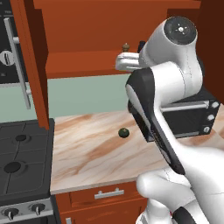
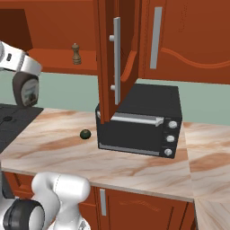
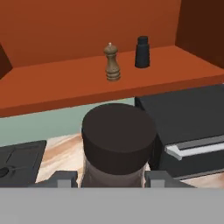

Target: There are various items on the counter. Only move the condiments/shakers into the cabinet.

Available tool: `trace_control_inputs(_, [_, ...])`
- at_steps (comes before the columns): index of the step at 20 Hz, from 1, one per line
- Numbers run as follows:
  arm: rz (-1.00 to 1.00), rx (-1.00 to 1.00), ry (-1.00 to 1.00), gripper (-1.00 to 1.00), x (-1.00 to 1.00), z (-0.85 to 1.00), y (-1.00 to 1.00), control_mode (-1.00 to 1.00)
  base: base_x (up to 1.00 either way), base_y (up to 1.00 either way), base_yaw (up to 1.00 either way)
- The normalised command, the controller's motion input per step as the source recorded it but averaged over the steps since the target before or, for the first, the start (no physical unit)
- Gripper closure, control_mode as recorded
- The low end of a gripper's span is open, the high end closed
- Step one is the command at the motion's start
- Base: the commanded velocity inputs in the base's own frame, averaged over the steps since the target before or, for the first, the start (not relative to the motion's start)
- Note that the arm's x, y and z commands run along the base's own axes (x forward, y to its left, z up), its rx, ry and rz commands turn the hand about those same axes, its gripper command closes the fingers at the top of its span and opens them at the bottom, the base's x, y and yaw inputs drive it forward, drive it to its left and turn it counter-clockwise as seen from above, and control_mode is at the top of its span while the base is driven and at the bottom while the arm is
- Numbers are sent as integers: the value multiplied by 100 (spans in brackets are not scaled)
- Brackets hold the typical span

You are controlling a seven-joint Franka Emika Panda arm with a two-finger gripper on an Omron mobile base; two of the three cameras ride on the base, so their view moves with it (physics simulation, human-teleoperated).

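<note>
Kitchen: stove (image 1: 19, 162), marble counter (image 1: 96, 148), probably a toaster oven (image 2: 141, 119)

The arm was raised and bent forward at shelf height, gripper (image 3: 113, 181) closed around a dark-capped bottle (image 3: 117, 138).

dark brown bottle (image 3: 118, 140) cut off low in the hand view so its label's out of sight, fingertips mostly lost behind it, black shaker (image 1: 141, 46) barely peeking past the arm, toaster oven (image 1: 192, 113) half covered too

Tan shaker (image 3: 112, 62), blk shaker (image 3: 141, 52) upright on cabinet shelf (image 3: 65, 83).
</note>
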Motion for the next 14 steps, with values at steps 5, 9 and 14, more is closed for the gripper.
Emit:
trace_control_inputs(5, [19,-1,-16,100,0,84,33,-100,0,0,0])
trace_control_inputs(9, [9,-7,-39,100,41,20,24,-100,0,0,0])
trace_control_inputs(14, [5,-9,-29,100,57,1,10,-100,0,0,0])
